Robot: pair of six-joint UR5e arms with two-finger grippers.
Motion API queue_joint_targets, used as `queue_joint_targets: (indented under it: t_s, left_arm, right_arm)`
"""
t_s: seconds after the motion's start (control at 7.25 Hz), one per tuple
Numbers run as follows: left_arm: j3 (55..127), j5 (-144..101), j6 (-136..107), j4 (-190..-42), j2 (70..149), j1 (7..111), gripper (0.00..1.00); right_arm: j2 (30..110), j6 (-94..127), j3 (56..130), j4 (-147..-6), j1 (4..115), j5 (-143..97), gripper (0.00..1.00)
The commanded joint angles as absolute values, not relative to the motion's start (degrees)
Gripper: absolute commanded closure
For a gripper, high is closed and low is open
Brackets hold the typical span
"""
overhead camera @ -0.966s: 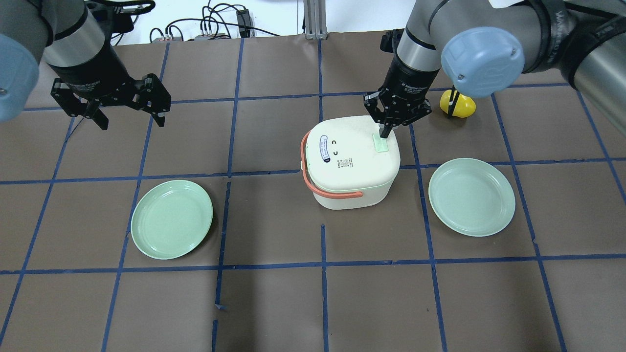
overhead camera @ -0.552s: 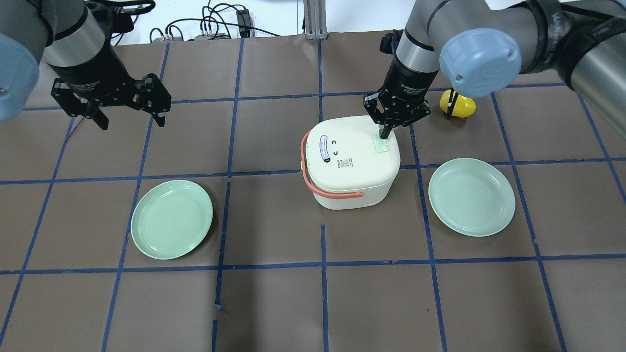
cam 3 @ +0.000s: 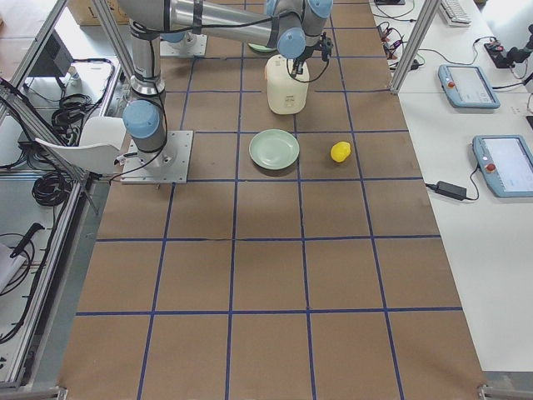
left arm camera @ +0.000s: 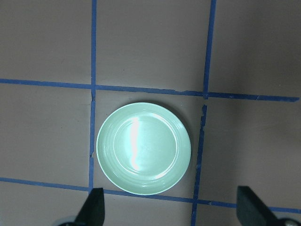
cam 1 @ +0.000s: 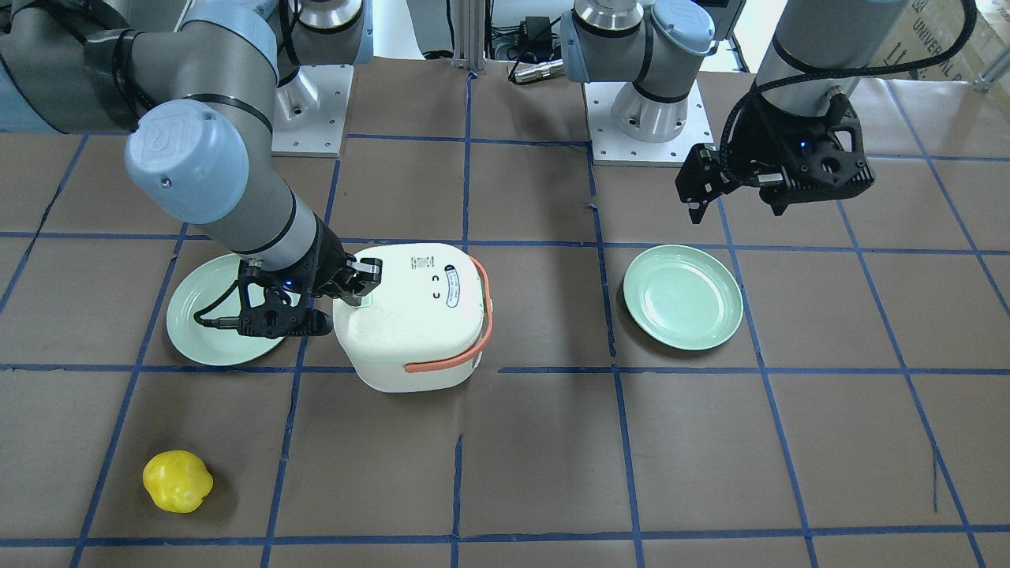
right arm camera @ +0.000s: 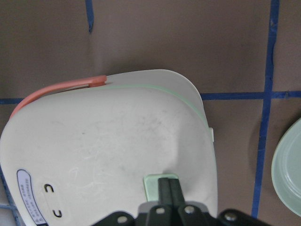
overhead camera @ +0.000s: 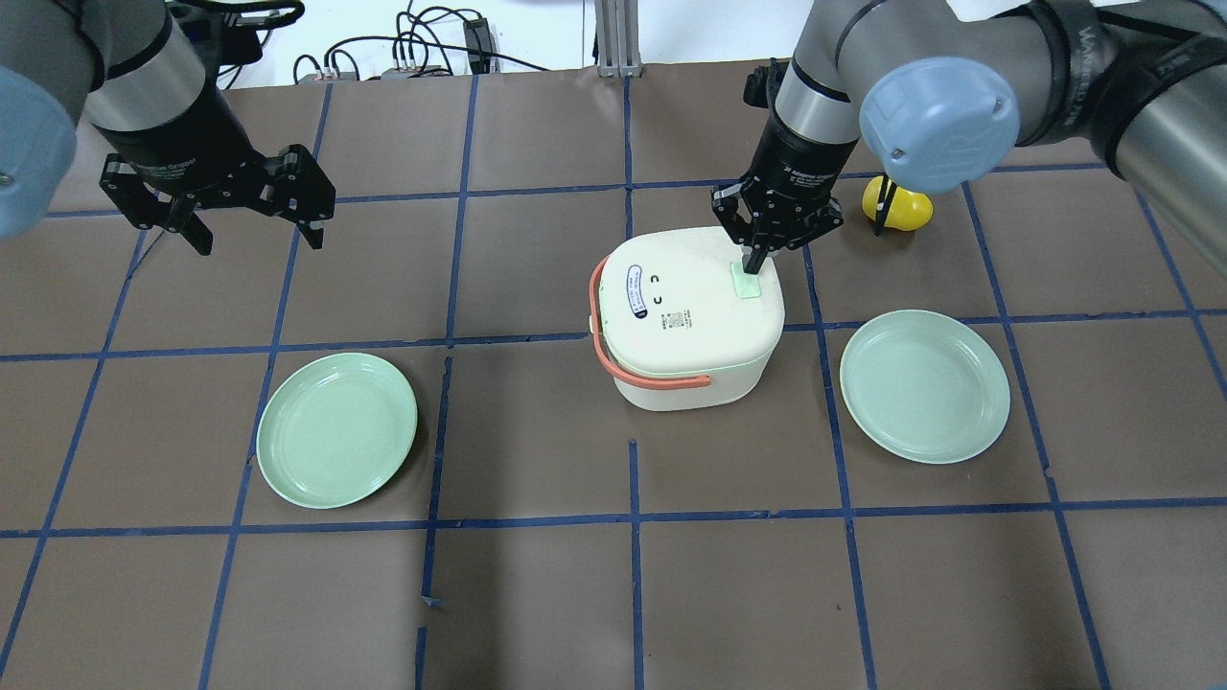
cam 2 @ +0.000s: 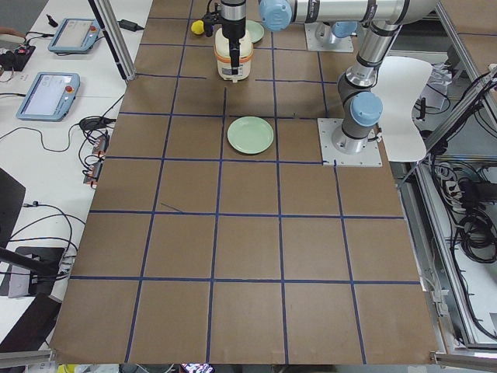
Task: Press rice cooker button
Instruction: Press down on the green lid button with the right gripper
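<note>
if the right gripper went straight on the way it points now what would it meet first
The small pale mint-green button on the white rice cooker's lid. The right gripper, fingers shut together, points down at it; whether they touch is unclear.

Brown paper-covered table [overhead camera: 537,594], ruled into squares by blue tape lines [overhead camera: 635,518]. On my left side, a round pale green plastic plate [overhead camera: 336,430] lies flat inside one square, its rim close against two tape lines. On my right side, a second round pale green plate [overhead camera: 925,386] lies flat, its far rim at a tape line. Beyond this second plate, apart from it, rests a small yellow lumpy fruit-shaped object [cam 1: 177,481]. Black cables [overhead camera: 422,48] lie past the table's far edge.
</note>
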State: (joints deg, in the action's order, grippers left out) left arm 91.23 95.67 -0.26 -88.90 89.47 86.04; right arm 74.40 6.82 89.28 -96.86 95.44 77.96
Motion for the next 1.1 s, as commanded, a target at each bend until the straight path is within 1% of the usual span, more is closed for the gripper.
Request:
queue_joint_targets:
  t_s: [0.0, 0.28, 0.83, 0.97]
  left_arm:
    - [91.23, 95.71, -0.26, -88.86, 89.47, 86.04, 0.0]
    - [91.23, 95.63, -0.26, -88.86, 89.47, 86.04, 0.0]
    - [91.23, 95.71, -0.26, -88.86, 89.47, 86.04, 0.0]
    - [91.23, 95.71, -0.26, -88.86, 89.47, 86.04, 0.0]
  right_arm:
    - [74.44, 6.94, 89.3, -96.86, 95.45, 77.87, 0.87]
    - [74.53, 7.03, 90.26, -96.94, 95.45, 77.87, 0.87]
    - [74.79, 7.12, 89.57, -96.86, 95.45, 78.31, 0.87]
    - [75.4, 7.82, 88.86, -96.25, 95.62, 80.49, 0.85]
